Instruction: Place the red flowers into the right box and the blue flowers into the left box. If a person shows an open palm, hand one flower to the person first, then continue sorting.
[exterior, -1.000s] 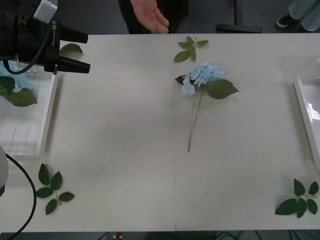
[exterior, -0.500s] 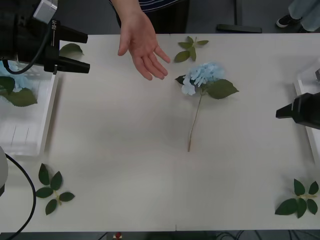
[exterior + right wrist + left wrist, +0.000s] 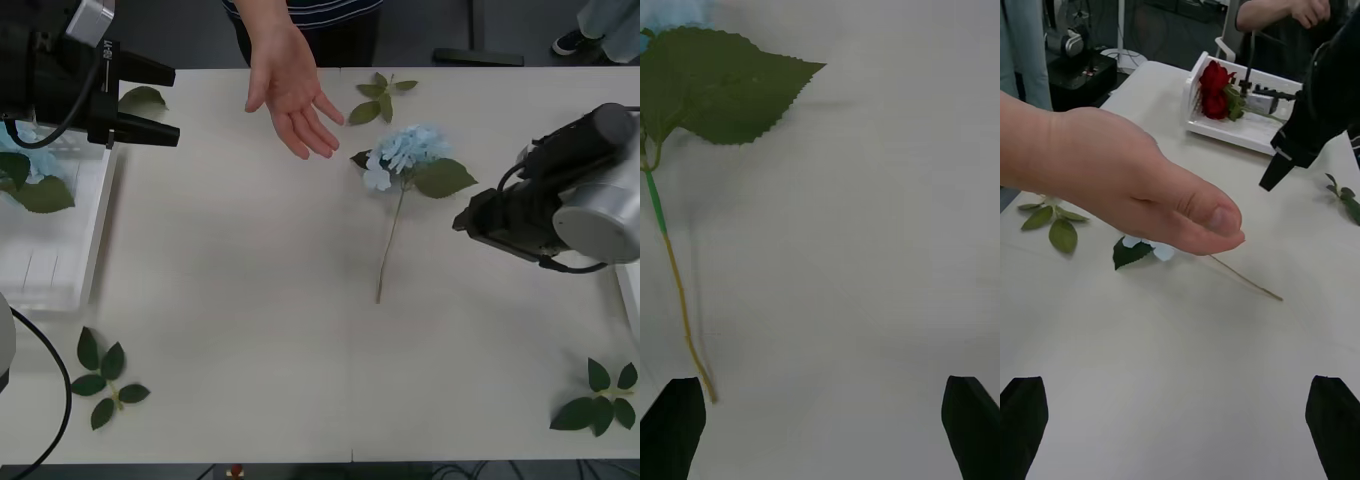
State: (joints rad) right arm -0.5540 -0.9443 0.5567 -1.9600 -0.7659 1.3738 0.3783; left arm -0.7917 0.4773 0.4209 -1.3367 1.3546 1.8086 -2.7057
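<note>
With a person's open palm (image 3: 292, 92) waiting near the pale blue fluffy flower (image 3: 406, 152) lying mid-table, hovering right gripper (image 3: 820, 427) spread wide, empty; risking pinching only thin stem (image 3: 677, 300), slipping during handover.

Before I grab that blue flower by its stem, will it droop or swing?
Probably top-heavy: the blue flower has a wide bloom and big leaf on a thin stem, so it may tip bloom-down. It looks light. The open right gripper sits near the stem's tip.
</note>
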